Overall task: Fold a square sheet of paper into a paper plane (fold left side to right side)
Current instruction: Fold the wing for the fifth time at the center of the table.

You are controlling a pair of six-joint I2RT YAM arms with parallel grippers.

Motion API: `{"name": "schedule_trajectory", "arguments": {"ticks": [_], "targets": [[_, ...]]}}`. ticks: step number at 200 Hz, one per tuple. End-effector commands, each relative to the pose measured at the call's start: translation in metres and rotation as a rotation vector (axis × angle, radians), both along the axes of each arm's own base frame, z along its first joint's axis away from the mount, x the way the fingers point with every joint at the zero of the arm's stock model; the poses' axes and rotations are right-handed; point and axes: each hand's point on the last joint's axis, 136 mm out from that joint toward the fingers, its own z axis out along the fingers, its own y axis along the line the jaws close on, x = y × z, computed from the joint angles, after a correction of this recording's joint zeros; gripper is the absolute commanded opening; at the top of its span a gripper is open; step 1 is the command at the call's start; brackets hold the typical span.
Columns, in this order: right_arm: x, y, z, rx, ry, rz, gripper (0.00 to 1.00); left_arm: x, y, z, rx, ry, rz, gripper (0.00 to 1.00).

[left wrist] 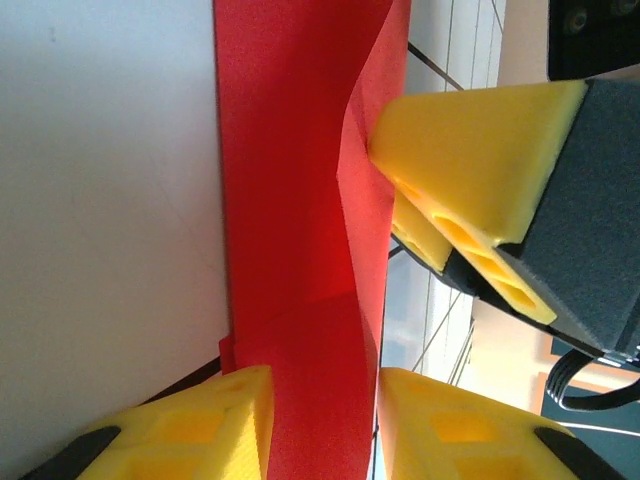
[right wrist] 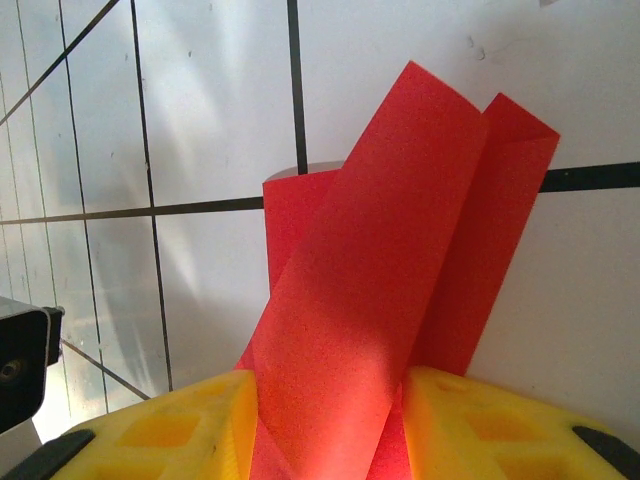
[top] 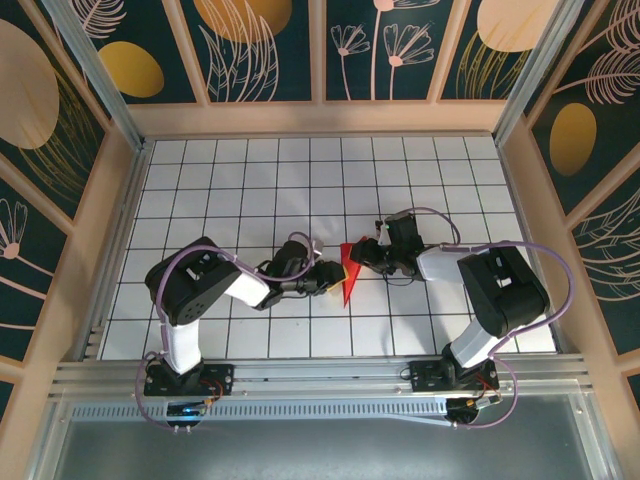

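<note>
Mid-fold, the right gripper (top: 360, 255) is part open around a raised flap of the paper (top: 347, 287). The left gripper (top: 329, 279) is straddling it, grip unclear. Next move, likely: carrying the flap rightward and creasing it.

You are looking at a robotics lab test cell. Identify it by the white worktop (top: 250, 170) ruled with a black grid, the two robot arms, left arm (top: 190, 290) and right arm (top: 500, 290), bolted to an aluminium rail (top: 300, 375) at the near edge, and their exposed cables (top: 545, 250). Wood-framed wall panels (top: 260, 50) printed with leaves and gold discs enclose the cell on three sides.
</note>
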Motion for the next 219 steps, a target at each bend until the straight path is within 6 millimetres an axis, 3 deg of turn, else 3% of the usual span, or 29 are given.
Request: {"name": "schedule_trajectory", "arguments": {"ticks": [1, 61, 131, 219], "targets": [[-0.002, -0.004, -0.013, -0.054, 0.024, -0.005, 0.43, 0.012, -0.003, 0.006, 0.005, -0.038, 0.0, 0.32], [-0.003, -0.004, -0.014, -0.062, 0.028, -0.003, 0.43, 0.026, -0.006, -0.004, 0.056, -0.048, 0.004, 0.23], [-0.001, -0.003, -0.013, -0.063, 0.023, 0.0, 0.43, 0.029, -0.006, -0.017, 0.106, -0.039, 0.0, 0.1], [0.001, -0.005, -0.001, -0.063, -0.001, -0.014, 0.43, 0.028, -0.002, -0.038, 0.16, -0.018, -0.005, 0.06]]}}
